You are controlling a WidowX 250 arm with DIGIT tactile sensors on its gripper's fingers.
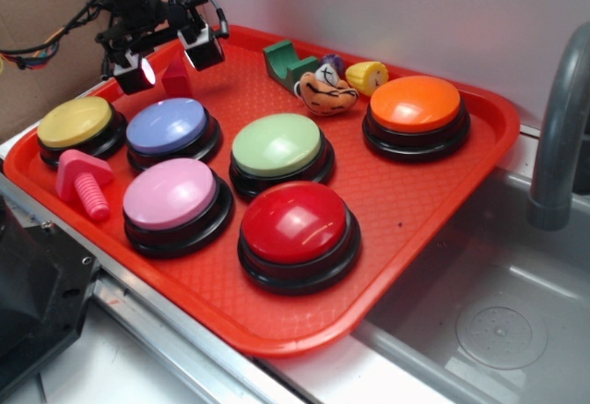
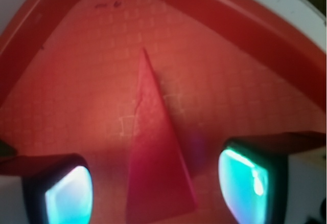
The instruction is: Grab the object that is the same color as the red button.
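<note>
I've got the gripper (image 2: 156,183) spread wide, straddling the red wedge (image 2: 156,152) at the tray's (image 1: 433,210) back-left corner behind the blue button (image 1: 168,125); its long axis runs away from the wrist camera, roughly centered between the pads, neither touching.

Black arm hardware, blocky joints, upper part cut off by frame edge. Thin black cables loop off it toward left and behind. Gripper (image 1: 171,59): black frame with two squarish fingers (image 1: 204,47), white-sided housings, glossy glowing pads. Pads (image 2: 69,196) read pinkish-white in exterior view, cyan-green in wrist view, dark rounded bezels.
</note>
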